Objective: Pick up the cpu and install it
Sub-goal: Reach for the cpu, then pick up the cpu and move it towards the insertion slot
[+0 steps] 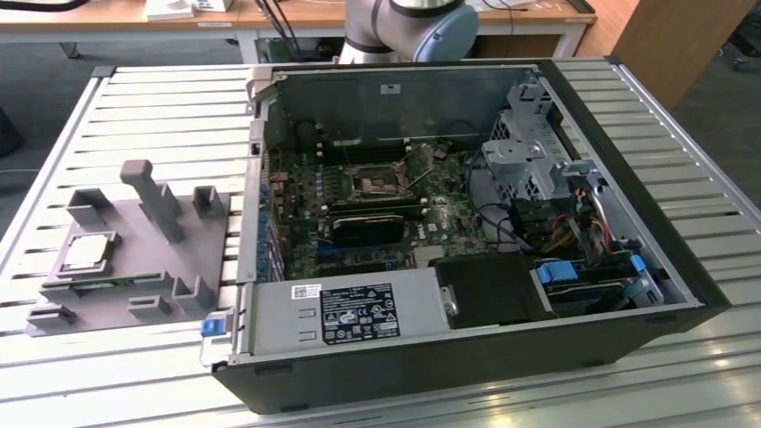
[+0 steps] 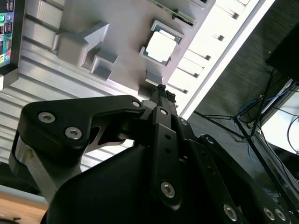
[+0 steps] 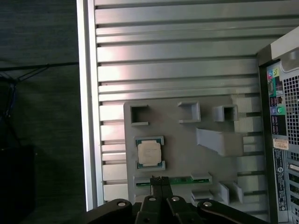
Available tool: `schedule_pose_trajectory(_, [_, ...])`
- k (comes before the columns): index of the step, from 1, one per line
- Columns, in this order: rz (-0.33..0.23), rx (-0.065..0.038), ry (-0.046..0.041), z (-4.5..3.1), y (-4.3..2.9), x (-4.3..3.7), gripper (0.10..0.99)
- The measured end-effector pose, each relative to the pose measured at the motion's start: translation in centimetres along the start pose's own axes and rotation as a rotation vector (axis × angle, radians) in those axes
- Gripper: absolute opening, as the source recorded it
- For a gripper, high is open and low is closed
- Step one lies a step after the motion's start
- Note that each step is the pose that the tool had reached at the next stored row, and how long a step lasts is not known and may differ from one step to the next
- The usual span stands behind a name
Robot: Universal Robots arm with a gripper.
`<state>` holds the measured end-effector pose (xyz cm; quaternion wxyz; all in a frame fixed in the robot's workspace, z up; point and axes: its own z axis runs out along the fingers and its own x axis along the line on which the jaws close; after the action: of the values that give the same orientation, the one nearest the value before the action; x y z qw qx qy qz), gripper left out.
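Note:
The cpu [image 1: 85, 252] is a small silver-topped square chip lying flat in a pocket of the grey fixture tray [image 1: 149, 267], on the exterior view's left. Both wrist views look down on it from well above: cpu [image 2: 160, 46] in the second wrist view, cpu [image 3: 149, 152] in the first. My gripper [image 3: 159, 179] hangs high over the tray's edge with its two black fingers pressed together and nothing between them; the second wrist view shows the gripper [image 2: 162, 91] the same way. The fingertips are clear of the chip.
An open computer case [image 1: 618, 134] lies on the slatted metal table [image 1: 155, 116], its motherboard socket [image 1: 378, 183] exposed, with a black heatsink [image 1: 371, 227] and a power supply [image 1: 339, 314] nearby. The tray has upright posts [image 1: 155, 201] and holds a green memory stick [image 3: 175, 179].

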<state>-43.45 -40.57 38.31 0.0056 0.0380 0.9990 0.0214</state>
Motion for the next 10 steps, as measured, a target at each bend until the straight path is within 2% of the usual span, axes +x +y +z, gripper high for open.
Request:
schedule_pose_trajectory(4, [0.0, 0.0, 0.0023, 0.02, -0.04, 0.45, 0.106])
schedule_pose_trajectory(10, [0.0, 0.001, 0.0076, 0.22, -0.07, 0.54, 0.106])
